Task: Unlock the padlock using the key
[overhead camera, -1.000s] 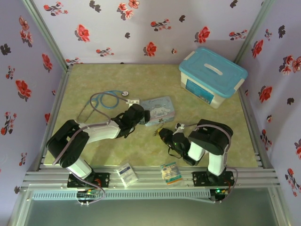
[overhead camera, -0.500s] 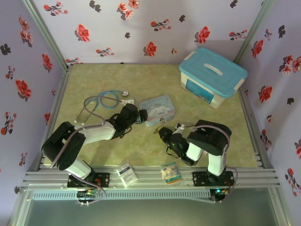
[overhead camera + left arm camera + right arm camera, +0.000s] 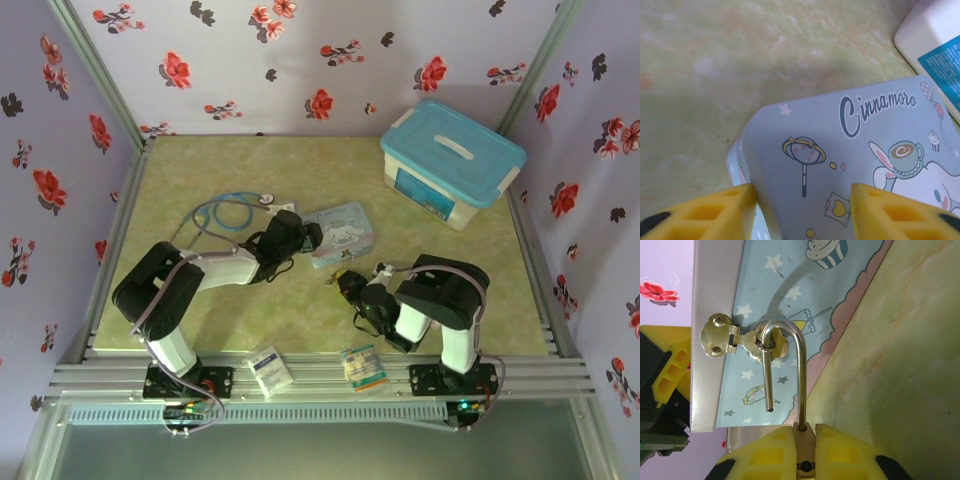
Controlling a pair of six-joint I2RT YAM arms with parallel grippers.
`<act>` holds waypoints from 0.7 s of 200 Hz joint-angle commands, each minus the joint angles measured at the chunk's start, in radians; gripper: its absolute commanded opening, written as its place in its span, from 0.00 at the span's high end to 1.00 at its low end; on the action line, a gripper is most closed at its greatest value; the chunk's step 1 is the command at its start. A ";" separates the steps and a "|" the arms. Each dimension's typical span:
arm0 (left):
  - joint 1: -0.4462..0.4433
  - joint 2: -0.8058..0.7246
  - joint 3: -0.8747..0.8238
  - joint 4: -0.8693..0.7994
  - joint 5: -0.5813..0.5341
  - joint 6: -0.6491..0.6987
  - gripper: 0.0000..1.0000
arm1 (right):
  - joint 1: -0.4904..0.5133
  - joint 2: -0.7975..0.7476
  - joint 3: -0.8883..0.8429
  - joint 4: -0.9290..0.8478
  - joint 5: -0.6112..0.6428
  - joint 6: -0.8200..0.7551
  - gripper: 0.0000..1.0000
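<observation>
The padlock (image 3: pixel 805 437) has a small brass body that is clamped between the yellow fingers of my right gripper (image 3: pixel 806 429), which is shut on it. Its silver shackle (image 3: pixel 800 365) stands open, with the free leg hooked through the brass hasp (image 3: pixel 720 337) of the pale-blue cartoon tin (image 3: pixel 790 300). In the top view my right gripper (image 3: pixel 350 286) sits just in front of the tin (image 3: pixel 345 228). My left gripper (image 3: pixel 305 238) is at the tin's left end. Its jaws stand apart around the corner of the tin (image 3: pixel 840 150), left fingertip (image 3: pixel 735 205) by the edge, the other over the lid. The key is hidden.
A white storage box with a teal lid (image 3: pixel 452 160) stands at the back right; its corner (image 3: pixel 935 40) shows past the tin. A blue stethoscope (image 3: pixel 225 212) lies left of the tin. The small white piece by my right wrist is its camera mount. Two packets (image 3: pixel 269 368) (image 3: pixel 363 366) rest on the front rail.
My left arm has pushed forward and right to the tin's left end, and its jaws have narrowed. The right gripper has kept its hold on the padlock without moving.
</observation>
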 commanded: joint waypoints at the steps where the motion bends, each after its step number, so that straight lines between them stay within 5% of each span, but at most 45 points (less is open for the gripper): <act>1: 0.013 0.084 0.003 -0.177 -0.016 0.051 0.63 | -0.003 -0.016 -0.019 -0.015 0.050 -0.026 1.00; 54: 0.013 0.118 -0.060 -0.177 -0.051 0.083 0.65 | -0.064 -0.092 -0.022 -0.015 0.018 -0.052 1.00; 140: 0.027 0.136 -0.072 -0.179 -0.073 0.122 0.68 | -0.082 -0.123 -0.048 -0.015 0.179 -0.031 1.00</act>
